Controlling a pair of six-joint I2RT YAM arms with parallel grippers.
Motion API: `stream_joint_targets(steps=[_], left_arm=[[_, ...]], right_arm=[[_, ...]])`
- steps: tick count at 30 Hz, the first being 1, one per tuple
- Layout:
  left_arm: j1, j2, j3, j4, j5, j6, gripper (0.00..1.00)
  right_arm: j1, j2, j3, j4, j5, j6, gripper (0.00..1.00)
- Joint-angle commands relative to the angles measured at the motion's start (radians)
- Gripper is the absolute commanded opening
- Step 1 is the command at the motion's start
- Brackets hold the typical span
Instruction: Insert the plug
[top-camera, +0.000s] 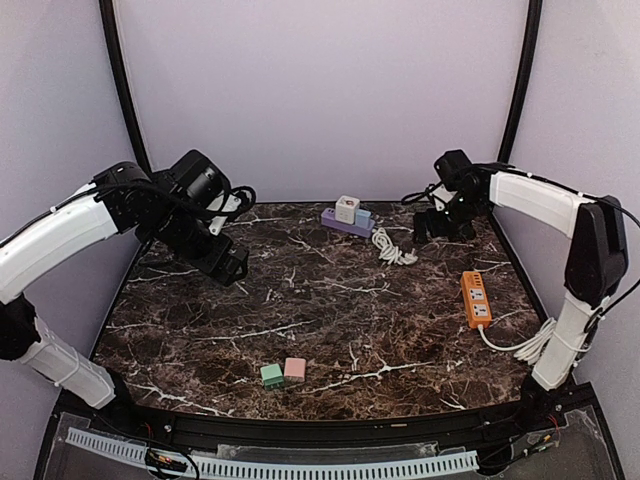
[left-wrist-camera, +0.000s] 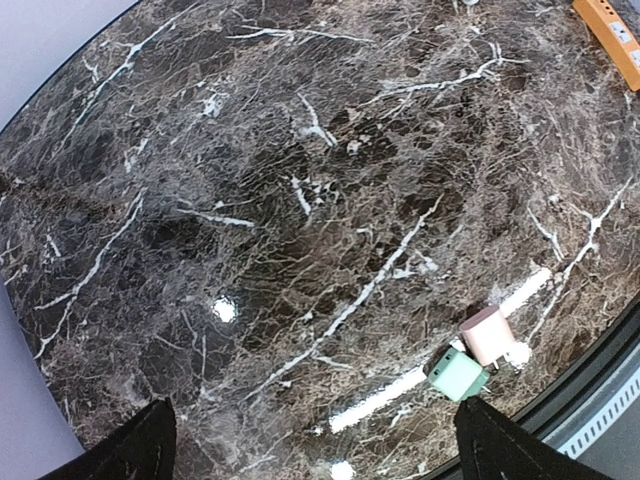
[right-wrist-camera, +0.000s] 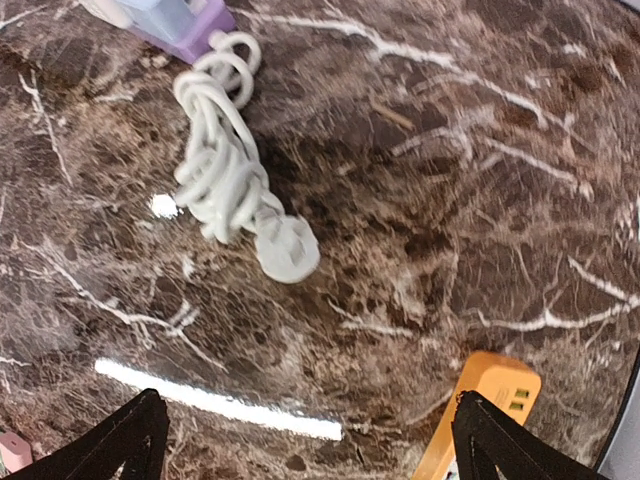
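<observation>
Near the front edge, green cube (top-camera: 271, 375) touching pink cube (top-camera: 294, 369). Farther back, white plug (right-wrist-camera: 288, 250) lying flat, ending a coiled cord (right-wrist-camera: 215, 170) beside purple strip (top-camera: 347, 222). Right: orange strip (top-camera: 476, 298), markings too small to read. Left gripper (left-wrist-camera: 315, 445), right gripper (right-wrist-camera: 305, 440): spread wide, holding nothing.

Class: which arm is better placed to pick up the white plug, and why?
The right. Its hand hangs close beside the coiled cord, its wrist view has the white plug ahead, and the orange power strip lies on that side. The left hand is much farther off.
</observation>
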Motion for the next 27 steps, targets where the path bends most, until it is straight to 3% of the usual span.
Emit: stream_joint_targets(steps=[1, 10, 27], left_arm=[[0.005, -0.025, 0.008, 0.024, 0.123, -0.004, 0.98], [0.005, -0.067, -0.033, -0.006, 0.181, 0.035, 0.97], [0.005, -0.006, -0.03, 0.102, 0.213, -0.024, 0.95]], right_arm=[[-0.031, -0.068, -0.09, -0.124, 0.079, 0.141, 0.99], [-0.119, -0.123, -0.327, -0.111, 0.015, 0.187, 0.99], [-0.2, -0.05, -0.405, -0.07, 0.041, 0.155, 0.98]])
